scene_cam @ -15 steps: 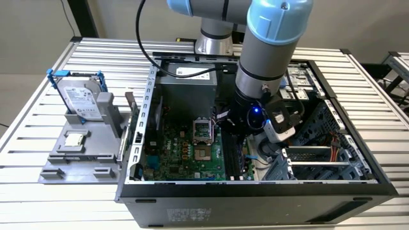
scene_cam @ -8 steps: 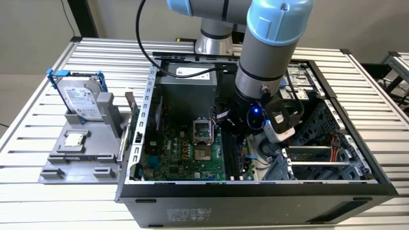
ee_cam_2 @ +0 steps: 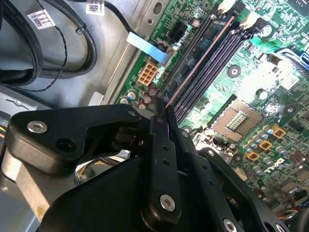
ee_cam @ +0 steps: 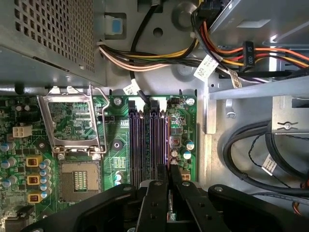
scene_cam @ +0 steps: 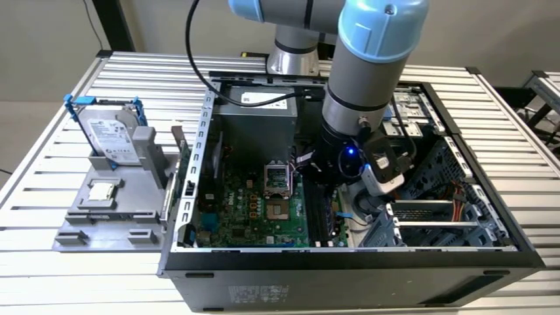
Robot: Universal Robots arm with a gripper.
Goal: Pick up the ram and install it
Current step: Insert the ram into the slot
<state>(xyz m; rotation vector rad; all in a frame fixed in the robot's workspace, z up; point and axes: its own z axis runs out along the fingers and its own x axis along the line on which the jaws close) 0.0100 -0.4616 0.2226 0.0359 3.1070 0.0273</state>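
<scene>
Pincer fingers stand clenched close together on the middle of the ram. In the second wrist view the ram shows as a thin stick seen almost edge-on, running away from the fingertips along the bank of black slots beside the processor socket. It lies over the slot farthest from that socket. Whether its lower edge has already entered the slot or only rests on the rim cannot be told. In the first wrist view the pincer sits about midway along the slots, on the side away from the socket, and the stick between the fingers shows there as a thin reddish line. The exterior view shows the arm's wrist low inside the open case, with the slots just beside the socket. Doing this step well probably depends on keeping the stick parallel to its slot and upright, so that both ends go down together. Though the grip is near the middle, an uneven downward push may tilt one end upward. Pressure should therefore be gentle and straight, never toward the socket. The white end clips at both ends of the slots should be free to swing, and the notch must match the slot's key, which is hidden from sight.
</scene>
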